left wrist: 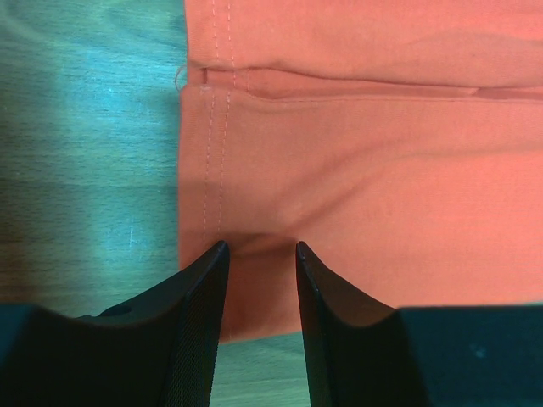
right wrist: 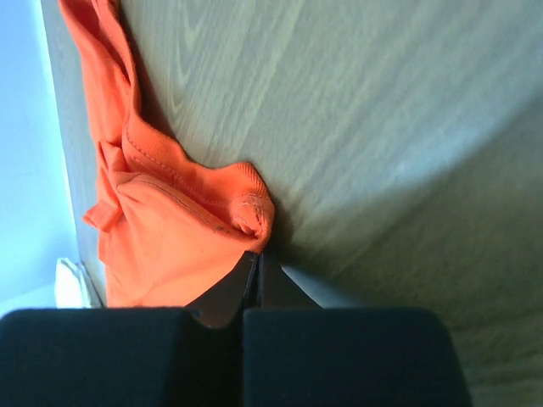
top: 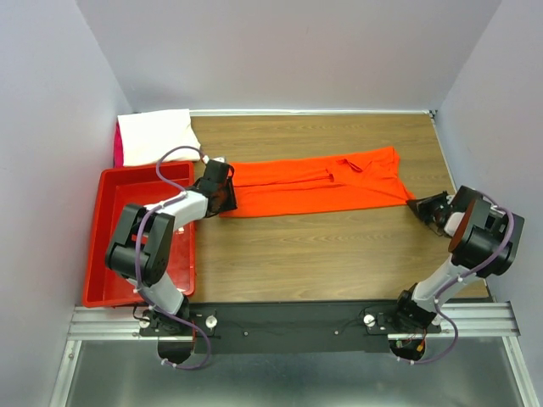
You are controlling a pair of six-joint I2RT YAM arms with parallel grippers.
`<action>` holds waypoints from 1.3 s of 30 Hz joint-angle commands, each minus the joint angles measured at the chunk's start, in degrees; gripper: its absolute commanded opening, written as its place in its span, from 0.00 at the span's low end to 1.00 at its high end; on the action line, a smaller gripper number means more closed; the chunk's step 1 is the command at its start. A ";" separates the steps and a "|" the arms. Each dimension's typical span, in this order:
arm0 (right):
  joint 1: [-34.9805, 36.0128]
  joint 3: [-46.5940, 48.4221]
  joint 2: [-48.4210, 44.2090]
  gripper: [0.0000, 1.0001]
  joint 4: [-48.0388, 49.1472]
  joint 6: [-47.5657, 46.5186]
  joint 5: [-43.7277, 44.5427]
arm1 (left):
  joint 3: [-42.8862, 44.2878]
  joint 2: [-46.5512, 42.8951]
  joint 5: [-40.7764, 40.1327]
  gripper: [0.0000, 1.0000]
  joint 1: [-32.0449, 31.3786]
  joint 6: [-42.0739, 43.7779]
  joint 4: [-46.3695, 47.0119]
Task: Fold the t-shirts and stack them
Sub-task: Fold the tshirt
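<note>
Showing the orange tee laid out as a long, narrow band on the table, to the right of the bin. Its hemmed end lies just beside the bin's far right corner, and its collar end lies well away from the bin. The left gripper is seen over the end nearest the bin. Its fingers are parted, and the cloth's near edge shows in the gap between them. The cloth is merely straddled, not lifted. The right gripper is placed at the end farthest from the bin with its fingers drawn fully together. The tips meet the bunched corner of the tee, but whether any cloth is pinched between them cannot be told. A white tee is folded beyond the bin's far wall. A pink one is glimpsed under its left edge, also beyond the bin.
</note>
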 commanded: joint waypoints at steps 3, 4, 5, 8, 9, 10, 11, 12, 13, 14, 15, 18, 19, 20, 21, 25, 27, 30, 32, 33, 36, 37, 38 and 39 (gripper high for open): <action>-0.95 4.79 -0.07 0.01 -9.67 -7.97 2.27 | -4.20 -3.31 -2.54 0.46 0.20 0.76 -6.14; -0.95 5.14 -0.42 0.01 -10.82 -8.42 2.80 | -4.64 -3.75 -2.37 0.46 0.20 0.68 -6.49; -0.95 5.40 -0.86 0.01 -11.87 -8.77 3.32 | -5.69 -4.45 -1.50 0.46 0.20 0.76 -6.84; -0.86 5.84 -1.48 0.02 -15.39 -9.22 5.35 | -7.36 -5.59 0.79 0.47 0.11 0.50 -6.49; -0.95 5.84 -1.48 0.04 -15.92 -9.39 5.52 | -8.07 -5.77 1.32 0.47 0.11 0.50 -5.97; -0.86 6.02 -1.48 0.07 -17.06 -9.74 5.44 | -8.16 -5.77 1.85 0.48 0.02 0.50 -5.96; -0.86 6.11 -1.57 0.17 -17.51 -9.92 5.09 | -8.07 -5.95 2.64 0.52 -0.24 0.59 -5.88; -0.86 6.28 -1.83 0.22 -18.47 -10.18 4.65 | -7.81 -6.30 2.82 0.55 -0.33 0.67 -5.96; -0.86 6.89 -3.05 0.27 -19.17 -10.18 4.73 | -7.81 -6.82 2.99 0.62 -0.68 0.76 -5.79; -0.77 7.42 -3.85 0.37 -20.05 -10.18 4.91 | -7.37 -8.13 3.00 0.64 -1.64 0.76 -5.79; -0.60 8.21 -4.99 0.41 -21.02 -10.36 5.35 | -7.11 -8.84 3.00 0.66 -1.99 0.85 -5.79; 0.89 12.06 -9.56 0.49 -27.33 -11.59 10.70 | -5.88 -11.48 2.91 0.72 -2.96 0.68 -6.49; 1.77 12.69 -12.44 0.49 -27.96 -11.50 14.10 | -5.53 -12.70 2.99 0.73 -3.05 0.59 -6.75; 2.21 13.74 -13.95 0.51 -28.49 -11.33 15.88 | -4.57 -13.50 2.91 0.75 -3.14 0.50 -7.28; 2.56 13.84 -15.35 0.51 -29.02 -10.98 17.55 | -4.12 -14.20 2.91 0.75 -3.32 0.41 -7.63; 6.16 15.50 -19.76 0.54 -28.06 -10.10 19.87 | -2.01 -18.24 2.73 0.78 -3.67 0.41 -8.69; 9.49 17.35 -17.85 0.54 -26.57 -8.79 13.74 | -1.31 -20.88 2.73 0.78 -3.76 0.94 -8.08; 14.15 18.94 -14.59 0.54 -25.43 -5.54 10.28 | -3.49 -27.46 2.21 0.79 -3.76 3.04 -2.64; 19.06 18.33 -12.47 0.54 -21.14 -1.15 10.10 | -5.51 -33.16 1.60 0.79 -3.76 4.18 1.40; 20.31 17.80 -11.86 0.54 -19.37 0.87 10.27 | -5.96 -35.02 1.41 0.79 -3.76 5.67 2.38; 24.00 15.69 -8.35 0.54 -11.99 9.13 11.24 | -7.54 -41.53 -0.69 0.79 -3.76 7.96 4.23; 25.49 15.25 -6.42 0.54 -8.41 12.46 11.76 | -7.98 -44.42 -1.65 0.83 -3.76 9.27 4.32; 26.12 15.08 -5.19 0.54 -6.80 13.88 11.94 | -8.42 -46.10 -2.10 0.83 -3.76 10.07 4.41; 26.73 14.55 -4.13 0.54 -5.22 15.38 12.20 | -9.90 -47.77 -2.62 0.83 -3.76 10.69 5.02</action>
